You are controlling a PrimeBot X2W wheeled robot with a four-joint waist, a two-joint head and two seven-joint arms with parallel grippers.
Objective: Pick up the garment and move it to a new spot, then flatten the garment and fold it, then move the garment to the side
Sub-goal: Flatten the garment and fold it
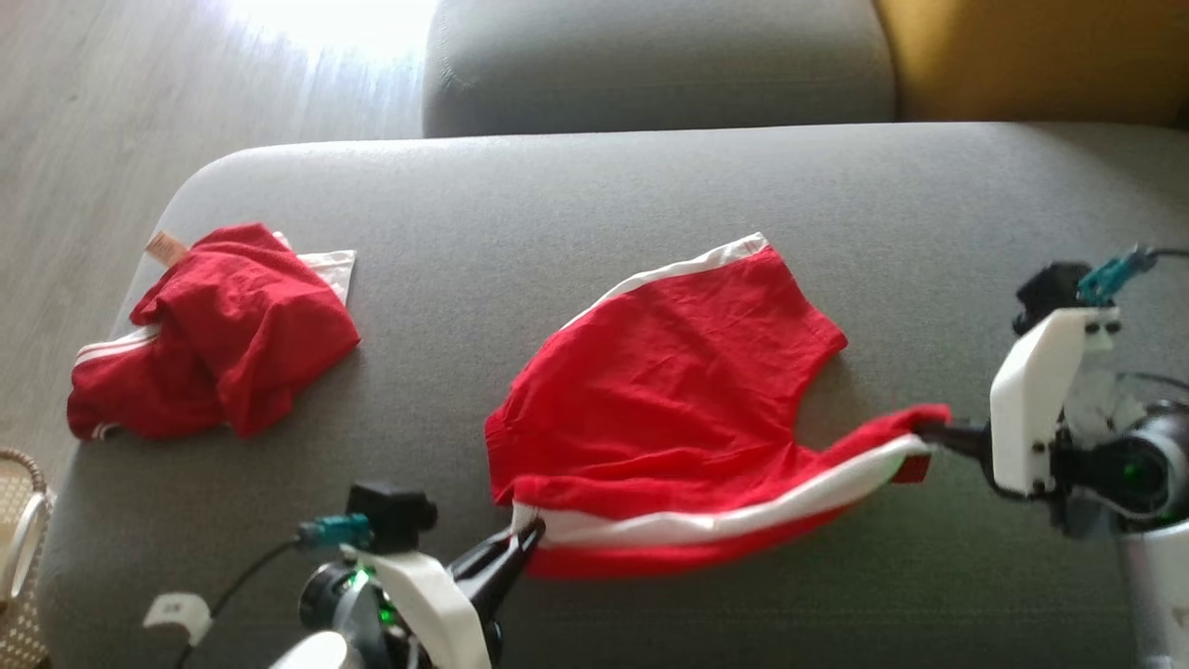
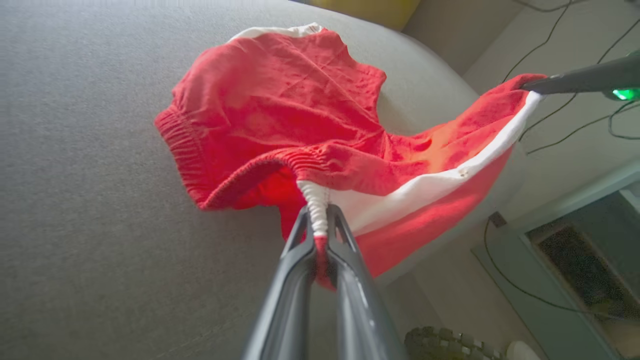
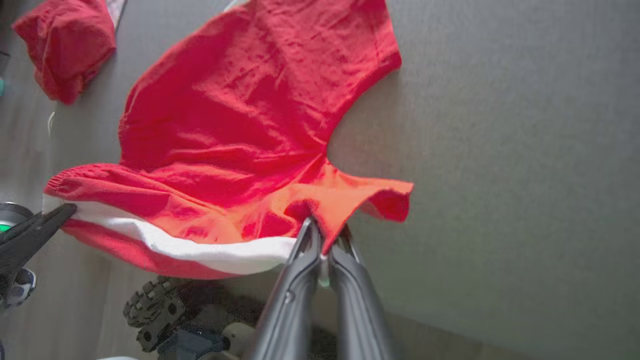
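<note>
Red cloth is clamped at two places. Your left gripper (image 1: 531, 535) is closed on the white-striped waistband corner of the shorts (image 1: 669, 390). Your right gripper (image 1: 927, 430) is closed on the leg hem at the other end of the same striped edge. Between the two grippers this edge is lifted and drawn nearly straight. The rest of the shorts trails forward from both sets of fingertips and lies wrinkled on the grey sofa seat (image 1: 594, 177). Note that each grip appears to hold only a narrow fold near the fingertips. If you spread the grippers further apart, the hem is likely to slip out, most probably on the right side, where the cloth is thinnest. If you raise one gripper faster than the other, the trailing cloth will probably drag askew and bunch instead of flattening. The held edge appears to hang above the seat, in the fingertips. Releasing there may let the edge drop back onto the seat. A second crumpled red garment (image 1: 214, 334) lies well out beyond the left gripper. A sideways move in that direction could land on it.
</note>
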